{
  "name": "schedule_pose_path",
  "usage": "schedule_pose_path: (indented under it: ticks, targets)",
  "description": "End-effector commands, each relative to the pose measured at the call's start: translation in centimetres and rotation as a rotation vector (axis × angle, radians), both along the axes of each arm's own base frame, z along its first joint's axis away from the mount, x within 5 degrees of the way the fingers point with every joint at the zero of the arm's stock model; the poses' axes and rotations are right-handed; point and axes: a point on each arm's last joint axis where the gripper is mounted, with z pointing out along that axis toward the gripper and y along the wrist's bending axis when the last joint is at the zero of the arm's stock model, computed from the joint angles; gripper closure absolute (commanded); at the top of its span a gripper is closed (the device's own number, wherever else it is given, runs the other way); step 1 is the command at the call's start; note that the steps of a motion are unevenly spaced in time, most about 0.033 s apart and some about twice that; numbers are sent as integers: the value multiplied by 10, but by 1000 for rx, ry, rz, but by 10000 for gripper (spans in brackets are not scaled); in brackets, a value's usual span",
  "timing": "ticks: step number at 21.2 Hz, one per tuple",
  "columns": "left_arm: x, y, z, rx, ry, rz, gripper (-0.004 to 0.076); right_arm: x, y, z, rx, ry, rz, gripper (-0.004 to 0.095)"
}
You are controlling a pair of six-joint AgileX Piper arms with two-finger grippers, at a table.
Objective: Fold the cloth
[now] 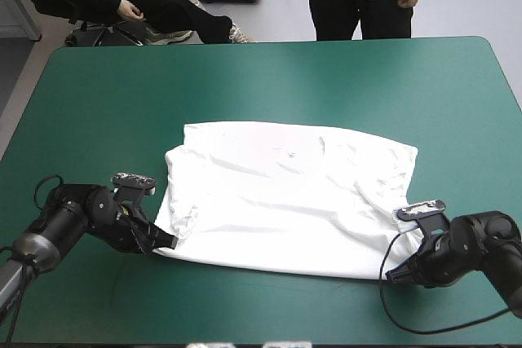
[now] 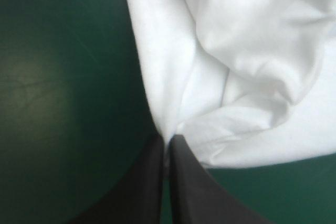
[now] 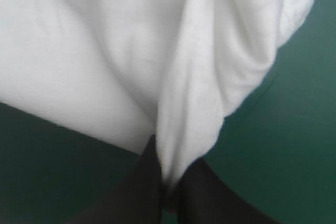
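Left gripper (image 1: 169,243) sits low on the teal-green cover (image 1: 245,79) at about 8 o'clock from the middle of the T-shirt (image 1: 285,201). Its black fingers (image 2: 149,182) are all but closed on the shirt's near left corner. In its wrist view they meet in a narrow arch, with a thin pinch of white cloth caught at the tips and folds of fabric bunching just ahead.

Right gripper (image 1: 393,275) lies at about 4 o'clock from the shirt's middle, clamped in the same way on the near right corner. Its wrist view shows a gathered ridge of cloth running down into the slim gap between the two fingers.

The T-shirt is spread wide and mostly flat at the table's centre, a little toward the 6 o'clock edge. Its 12 o'clock border runs fairly straight, its 9 o'clock side is rumpled, with cloth folded over itself, and soft wrinkles cross the 3 o'clock half. The near hem rests on the cover between the two grippers.
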Motion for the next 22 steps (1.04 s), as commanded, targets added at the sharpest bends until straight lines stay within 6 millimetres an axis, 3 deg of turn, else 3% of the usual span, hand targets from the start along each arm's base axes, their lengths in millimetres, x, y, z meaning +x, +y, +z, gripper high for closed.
schedule_pose_path:
  ticks: [1, 3, 7, 10, 15, 19, 22]
  targets:
    - [2, -1, 28, -18, -103, 2, 741, -9, -4, 23, 4, -80, -9, 925]
    - [7, -2, 39, -24, -142, 1, 741, -9, -4, 36, 16, -141, -19, 925]
    - [32, -4, 68, -40, -320, 35, 741, 7, -5, 81, 16, -354, -28, 926]
    - [70, -11, 77, -82, -445, 83, 741, 40, -8, 106, -19, -477, -46, 926]
    - [136, -23, 82, -149, -647, 151, 741, 122, -24, 101, -49, -519, -106, 926]
    - [167, -29, 71, -185, -704, 184, 741, 170, -26, 92, -29, -519, -109, 924]
    - [178, -31, 57, -175, -671, 185, 741, 191, -22, 83, 3, -489, -97, 923]
